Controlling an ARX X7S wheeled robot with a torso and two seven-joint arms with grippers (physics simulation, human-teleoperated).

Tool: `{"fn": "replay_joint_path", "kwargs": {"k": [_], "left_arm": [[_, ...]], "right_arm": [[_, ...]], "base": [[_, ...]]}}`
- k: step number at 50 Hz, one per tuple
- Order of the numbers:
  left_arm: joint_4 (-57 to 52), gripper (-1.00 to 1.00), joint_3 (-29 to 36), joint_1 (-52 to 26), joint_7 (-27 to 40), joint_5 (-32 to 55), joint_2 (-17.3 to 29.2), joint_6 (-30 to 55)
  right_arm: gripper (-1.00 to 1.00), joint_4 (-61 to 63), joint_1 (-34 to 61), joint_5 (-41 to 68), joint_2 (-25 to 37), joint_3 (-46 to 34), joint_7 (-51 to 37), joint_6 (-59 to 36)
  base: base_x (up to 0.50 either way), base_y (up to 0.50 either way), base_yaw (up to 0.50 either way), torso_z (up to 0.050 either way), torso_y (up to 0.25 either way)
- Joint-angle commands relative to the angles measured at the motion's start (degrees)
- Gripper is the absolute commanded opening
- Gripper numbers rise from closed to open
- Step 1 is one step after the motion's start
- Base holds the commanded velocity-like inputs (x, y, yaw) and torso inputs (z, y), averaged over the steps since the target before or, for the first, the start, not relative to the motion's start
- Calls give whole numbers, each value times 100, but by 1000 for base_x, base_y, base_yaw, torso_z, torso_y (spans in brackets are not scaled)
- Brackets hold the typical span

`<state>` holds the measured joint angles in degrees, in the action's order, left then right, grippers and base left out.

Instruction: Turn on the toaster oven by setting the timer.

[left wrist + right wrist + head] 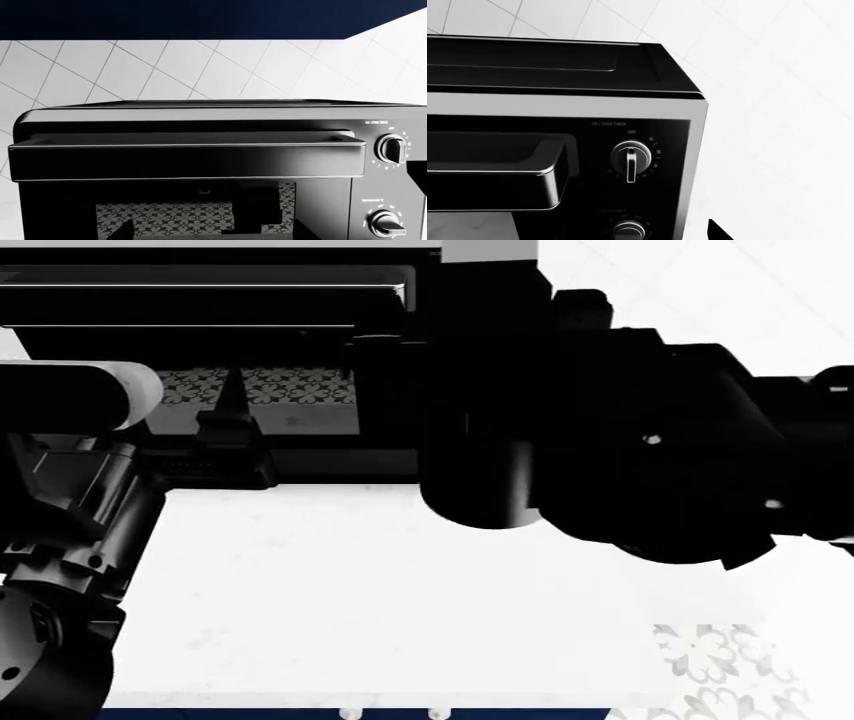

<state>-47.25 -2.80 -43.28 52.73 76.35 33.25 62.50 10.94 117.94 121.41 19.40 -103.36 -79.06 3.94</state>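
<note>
The black toaster oven (187,117) fills the left wrist view, with its bar handle (187,160) across the dark glass door. On its right side the timer knob (391,148) sits above a second knob (385,223). In the right wrist view the timer knob (630,159) has its grip upright, in line with OFF. My left gripper (213,234) faces the door, open, with dark fingertips (122,231) wide apart. My right gripper (632,237) hangs just before the lower knob (629,231). Only one of its fingertips (714,231) shows, far out to the side.
A white tiled wall (200,70) stands behind the oven, under a dark blue band (200,17). The white counter (400,590) runs to its front edge near me. My right arm (627,450) hides the oven's knob side in the head view.
</note>
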Motion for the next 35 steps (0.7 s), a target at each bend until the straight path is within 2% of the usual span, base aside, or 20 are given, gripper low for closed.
{"fn": "replay_joint_path", "kwargs": {"k": [1, 35], "left_arm": [[-1, 100, -3, 21, 10, 20, 39, -38], [32, 100, 104, 13, 5, -24, 74, -128]], "right_arm": [[100, -203, -63, -41, -68, -19, 154, -57], [100, -692, -204, -97, -276, -17, 387, -171]], "base": [[0, 0, 0, 0, 0], [0, 0, 0, 0, 0]]}}
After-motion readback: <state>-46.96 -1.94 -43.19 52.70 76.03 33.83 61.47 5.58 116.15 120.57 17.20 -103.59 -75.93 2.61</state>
